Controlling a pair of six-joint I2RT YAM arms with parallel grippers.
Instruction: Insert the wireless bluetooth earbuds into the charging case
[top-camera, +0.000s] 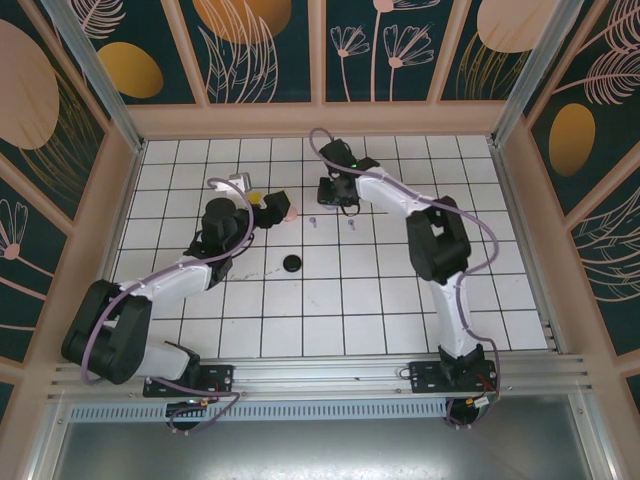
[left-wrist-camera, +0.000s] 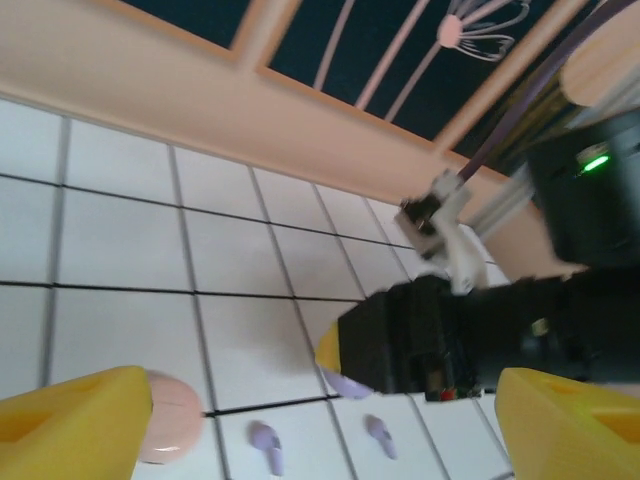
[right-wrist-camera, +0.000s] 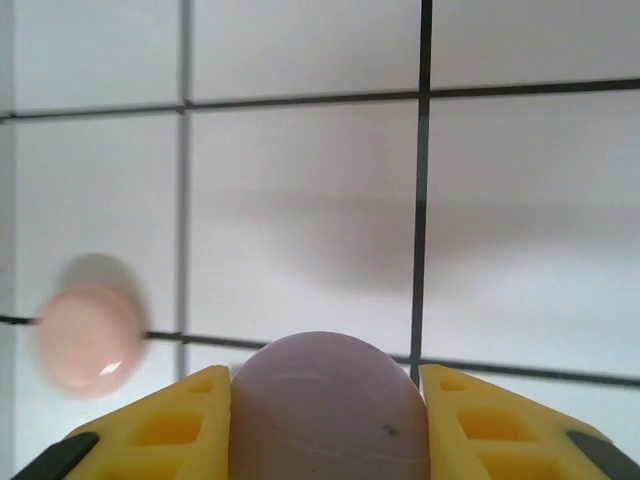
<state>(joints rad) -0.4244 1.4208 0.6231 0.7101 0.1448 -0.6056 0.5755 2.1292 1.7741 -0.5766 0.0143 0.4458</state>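
My right jaws are clenched on the round lilac case (right-wrist-camera: 328, 405), and its smooth dome fills the gap between them. My left jaws stand released and empty, hanging just beside the pink case (left-wrist-camera: 170, 415). The two lilac earbuds (left-wrist-camera: 264, 441) lie loose on the white-tiled desk (right-wrist-camera: 300, 200) just beside the pink case, on the side toward my right jaws. They are tiny, each a rounded head with a short stem, and slightly apart from one another. A black case (top-camera: 291, 263) sits near the pink case, toward my bases
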